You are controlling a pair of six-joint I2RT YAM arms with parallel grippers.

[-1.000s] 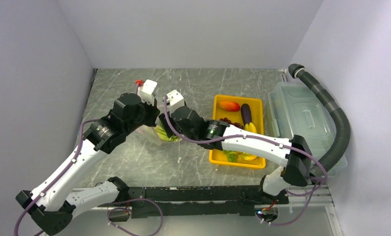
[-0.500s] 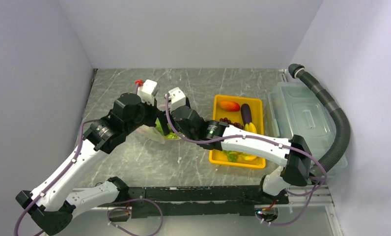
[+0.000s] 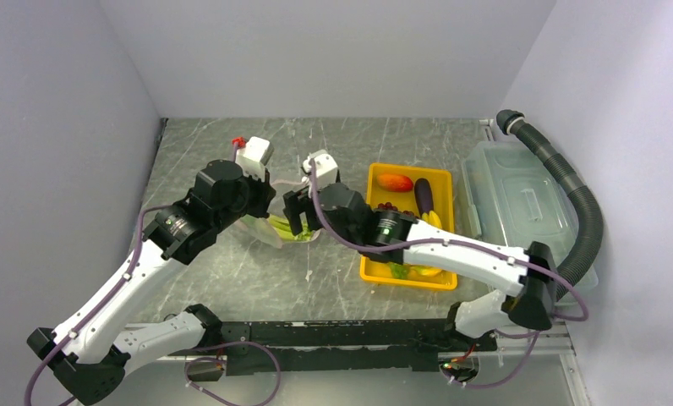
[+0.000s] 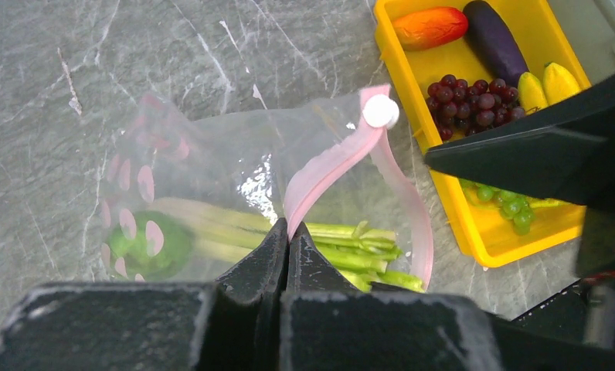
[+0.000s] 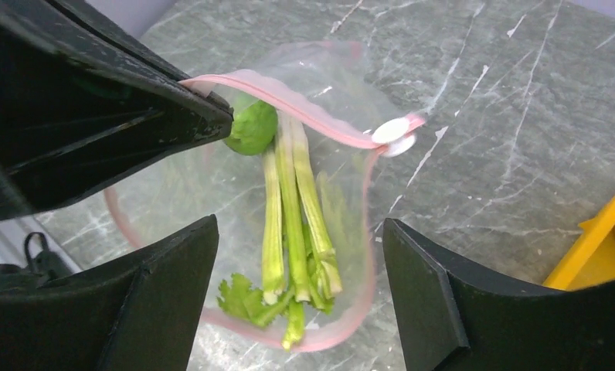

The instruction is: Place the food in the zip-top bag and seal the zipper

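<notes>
Plainly, the zip-top bag [image 4: 212, 154] is seen lying on the tabletop [image 3: 232, 271] between the two arms, with its mouth lifted open. One lip of the zipper [image 4: 327, 166] is pinched by the left jaws, which are clamped together on the pink strip. The right jaws are spread wide and empty, hung just over the mouth.

A celery stalk [image 5: 289, 193] is already lodged inside, its long axis running from the mouth toward the bag's bottom. A round green piece [image 5: 252, 127] is seen by its deeper end.

The rest of the food is found in the yellow tray [image 4: 474, 224]: purple grapes [image 4: 465, 97], bananas [image 4: 548, 83], green grapes [image 4: 505, 205] and an orange piece [image 4: 429, 25]. The tray lies just beside the bag on the right arm's side, and the mouth is turned toward it. The right jaws are therefore judged both the nearer and the free pair, so the next pick would be made from the tray and carried back across to the mouth.
</notes>
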